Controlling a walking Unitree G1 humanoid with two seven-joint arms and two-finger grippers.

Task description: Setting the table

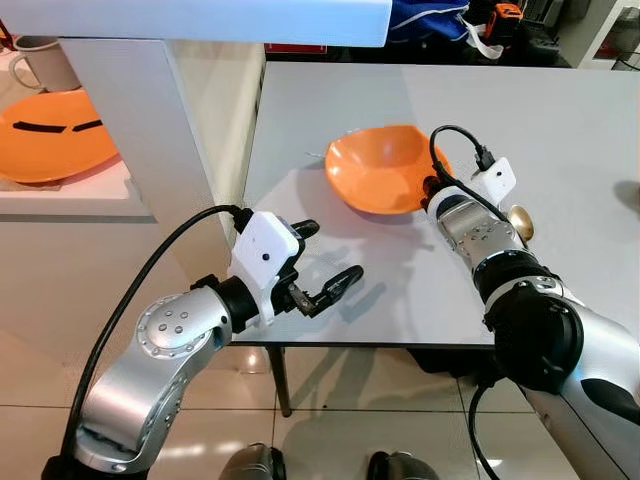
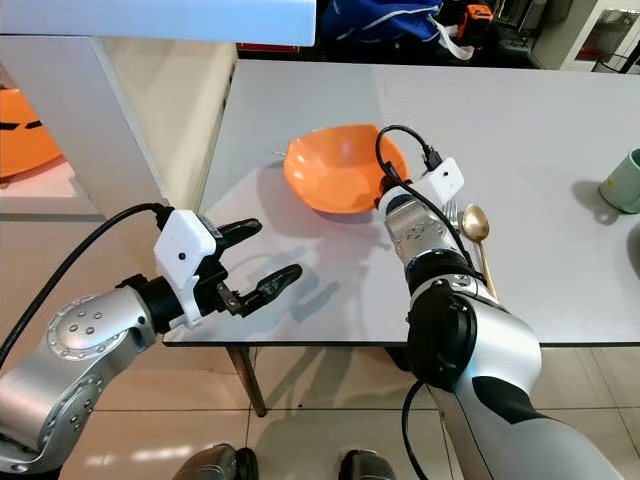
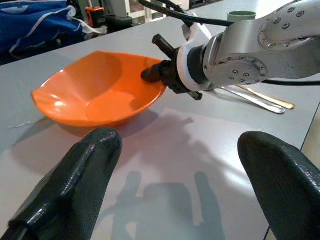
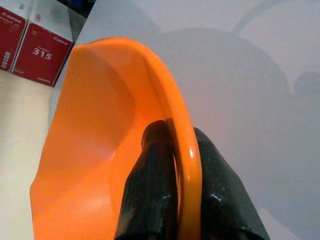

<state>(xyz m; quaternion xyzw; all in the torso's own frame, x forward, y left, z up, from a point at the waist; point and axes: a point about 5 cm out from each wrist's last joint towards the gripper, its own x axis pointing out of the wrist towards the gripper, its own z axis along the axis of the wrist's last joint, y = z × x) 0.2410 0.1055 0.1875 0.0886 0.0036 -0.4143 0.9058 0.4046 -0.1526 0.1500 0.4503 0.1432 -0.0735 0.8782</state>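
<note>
Left wrist view. Left gripper point(image 3: 175, 185): two black fingers point(image 3: 75, 180) in foreground, jaws wide apart, above the grey worktop point(image 3: 165, 165), their shadows on it. Beyond them, orange bowl point(image 3: 95, 90) sits on the worktop. Right gripper point(image 3: 156, 74) is closed on the bowl's rim. Spoon point(image 3: 270, 99) and fork point(image 3: 252, 100) lie side by side behind the right arm. Green mug point(image 3: 241, 16) far back. Blue bag point(image 3: 35, 25) at far edge.
</note>
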